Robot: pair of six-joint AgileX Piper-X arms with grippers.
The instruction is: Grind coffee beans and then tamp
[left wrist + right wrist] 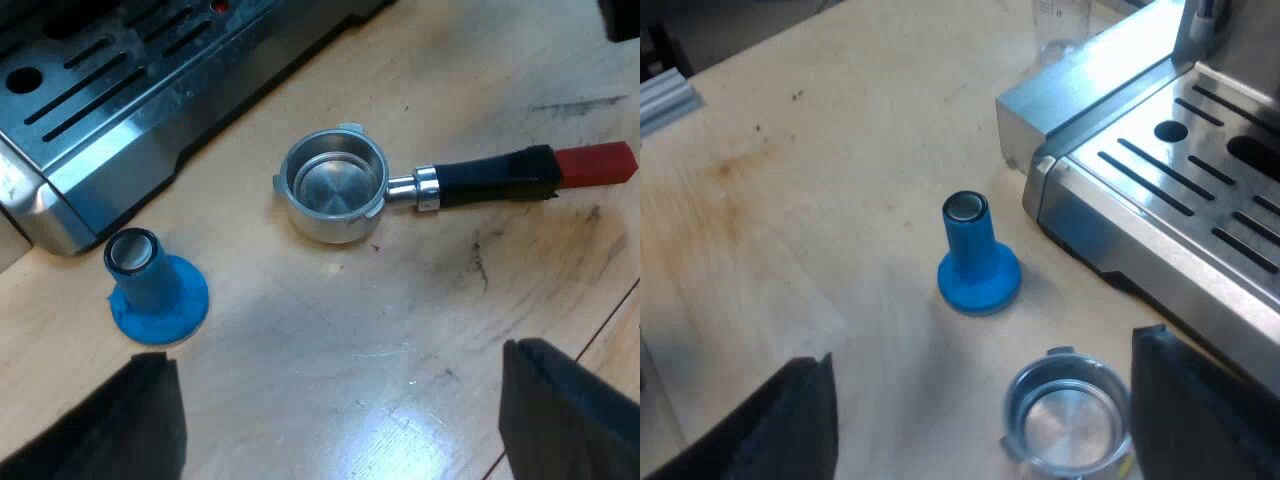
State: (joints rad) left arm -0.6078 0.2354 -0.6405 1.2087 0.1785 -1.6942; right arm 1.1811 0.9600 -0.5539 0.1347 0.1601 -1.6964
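Observation:
The metal holder (333, 186) lies loose on the wooden table, its basket empty and shiny, its dark handle ending in red (595, 164). A blue tamper (152, 288) stands upright on its base close to the espresso machine's drip tray (90, 110). My left gripper (340, 420) hovers open above the table, near the holder and tamper, holding nothing. In the right wrist view the blue tamper (975, 258) stands beside the machine's corner (1160, 180), and the holder's basket (1068, 418) sits between my right gripper's open fingers (980, 420), well below them.
A measuring glass (1060, 25) stands beyond the machine's far corner. The slotted metal drip tray (1200, 170) juts out over the table. Dark scuffs mark the wood near the holder's handle. Bare wooden table (790, 200) spreads away from the tamper.

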